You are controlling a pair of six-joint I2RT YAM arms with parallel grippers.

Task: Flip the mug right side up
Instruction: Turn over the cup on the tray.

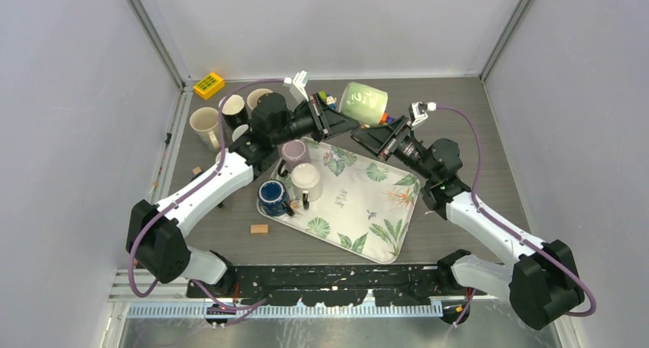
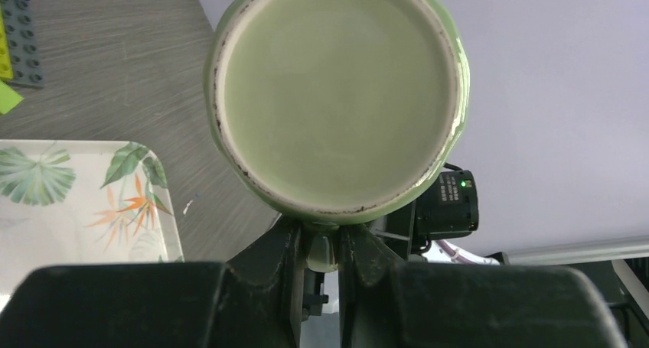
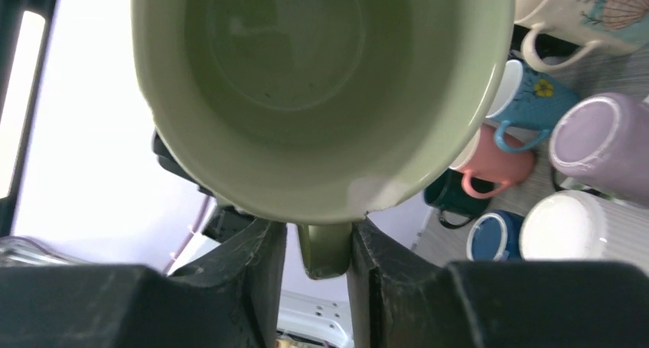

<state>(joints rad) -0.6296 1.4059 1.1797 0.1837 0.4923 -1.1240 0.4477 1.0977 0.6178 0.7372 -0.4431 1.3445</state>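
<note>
While left gripper (image 1: 348,126) stays out of it, no: it's clamped on the green mug (image 1: 364,103) handle (image 3: 325,248). Mug's airborne over table (image 1: 474,134), axis sideways, base twd left arm, mouth twd right gripper (image 1: 366,138), pinching same handle.

Soft, even light from above fills the overhead view: the pale walls (image 1: 321,27) show no glare, shadows on the grey worktop (image 1: 490,134) are faint and diffuse, and everything is sharp. In the left wrist view the mug (image 2: 337,95) base is evenly lit, with a thin glint along its right rim; the left claw (image 2: 321,248) is a dark, soft-edged mass. In the right wrist view the backdrop at the left blows out to white, the mug's inside lies in shade, and the right claw (image 3: 317,248) is black and blurred.
</note>
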